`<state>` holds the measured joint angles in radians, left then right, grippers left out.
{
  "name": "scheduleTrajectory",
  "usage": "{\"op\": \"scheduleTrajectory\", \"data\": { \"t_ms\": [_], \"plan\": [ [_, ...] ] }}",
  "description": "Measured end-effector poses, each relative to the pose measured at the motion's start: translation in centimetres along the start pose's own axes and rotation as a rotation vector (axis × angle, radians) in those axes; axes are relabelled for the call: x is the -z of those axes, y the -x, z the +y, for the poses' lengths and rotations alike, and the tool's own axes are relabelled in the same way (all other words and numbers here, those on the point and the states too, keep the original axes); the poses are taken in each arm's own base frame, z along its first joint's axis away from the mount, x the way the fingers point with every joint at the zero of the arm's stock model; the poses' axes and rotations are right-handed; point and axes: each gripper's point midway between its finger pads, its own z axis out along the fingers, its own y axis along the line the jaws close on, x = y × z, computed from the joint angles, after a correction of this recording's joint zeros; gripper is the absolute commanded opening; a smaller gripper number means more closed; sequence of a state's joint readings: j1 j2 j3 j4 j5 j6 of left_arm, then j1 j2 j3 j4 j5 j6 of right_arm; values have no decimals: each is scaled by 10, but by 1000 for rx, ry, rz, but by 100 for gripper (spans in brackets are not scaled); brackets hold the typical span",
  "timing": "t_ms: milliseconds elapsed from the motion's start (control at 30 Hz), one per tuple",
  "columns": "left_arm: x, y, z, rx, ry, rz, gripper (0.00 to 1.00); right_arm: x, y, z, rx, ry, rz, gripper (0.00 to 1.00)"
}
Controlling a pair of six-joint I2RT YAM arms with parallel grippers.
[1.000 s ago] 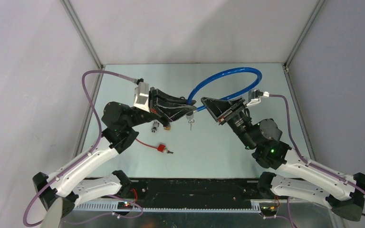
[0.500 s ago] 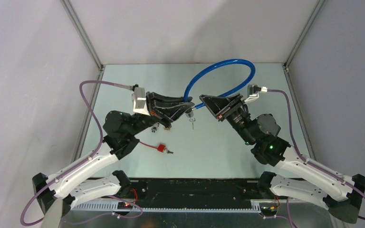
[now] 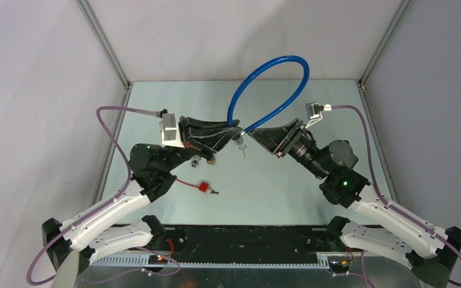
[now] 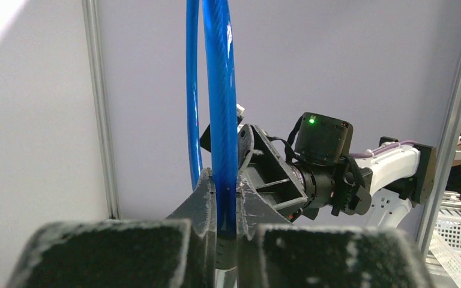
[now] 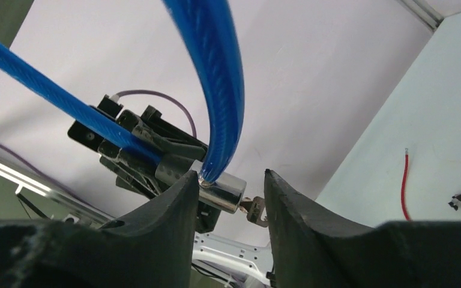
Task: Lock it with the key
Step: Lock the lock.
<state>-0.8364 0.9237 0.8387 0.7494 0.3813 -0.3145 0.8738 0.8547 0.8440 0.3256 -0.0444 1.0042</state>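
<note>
Right wrist view shows us our right gripper (image 5: 228,186) standing half open astride the silver lock cylinder (image 5: 222,191), key (image 5: 253,210) at its end, while our left gripper (image 4: 223,187) pinches the blue cable (image 4: 219,90) tight.

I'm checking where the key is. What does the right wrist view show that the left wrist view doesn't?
Only the right wrist view: the silver lock cylinder with the key at its end, seen between the open right fingers, and a red wire. Only the left wrist view: the right arm, its green light lit. Both: the blue cable, gripped by the left fingers.
</note>
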Motion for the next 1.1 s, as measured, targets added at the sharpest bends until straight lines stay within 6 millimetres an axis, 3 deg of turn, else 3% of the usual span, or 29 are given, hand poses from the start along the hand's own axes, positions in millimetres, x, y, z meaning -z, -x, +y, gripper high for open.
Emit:
{"op": "scheduleTrajectory", "data": {
  "t_ms": [267,467,600,667,900,1100],
  "plan": [
    [-1,8,-7,-15,-36,-28,0,16,5,23,139,101,18,68],
    [-3,18,-16,8,-76,-44,0,27,-6,31,352,212,106,69],
    [-5,34,-25,30,-110,-73,0,35,-19,27,472,284,191,62],
    [-6,42,-31,42,-131,-90,0,37,-22,23,497,308,213,61],
    [-3,63,-49,90,-209,-146,0,25,-30,14,480,396,274,72],
    [1,74,-64,119,-276,-174,0,26,-41,31,473,545,313,78]
  ]
}}
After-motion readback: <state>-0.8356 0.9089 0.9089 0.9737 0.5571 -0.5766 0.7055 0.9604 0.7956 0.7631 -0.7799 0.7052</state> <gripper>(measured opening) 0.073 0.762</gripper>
